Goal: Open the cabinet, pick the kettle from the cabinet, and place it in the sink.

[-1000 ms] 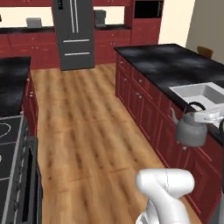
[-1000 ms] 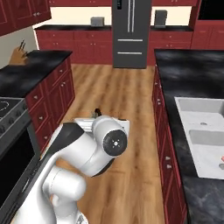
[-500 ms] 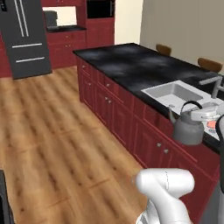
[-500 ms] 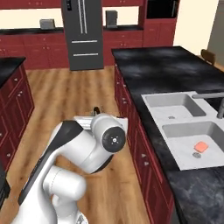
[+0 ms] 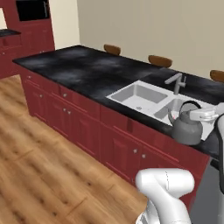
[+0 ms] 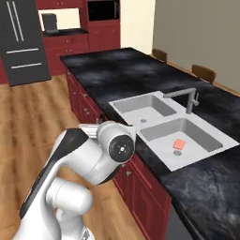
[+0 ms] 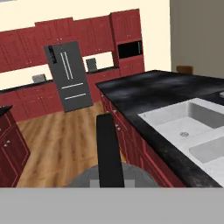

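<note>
While the gripper [image 5: 202,114] is clamped tight on the handle of the kettle [image 5: 187,127], the grey pot hangs just in front of the black counter [image 5: 83,70], beside the near basin of the sink [image 5: 146,98] with its grey faucet [image 5: 176,82].

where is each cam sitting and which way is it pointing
Left base view: behind the arm's left, looking forward and down at the sink; the white arm rises lower right, the kettle hangs by the counter edge.
Right base view: behind its right, facing the same sink; arm lower left.
Hand view: on the hand, looking along the kettle's dark handle across the floor to the fridge.
All three share the sink.
</note>
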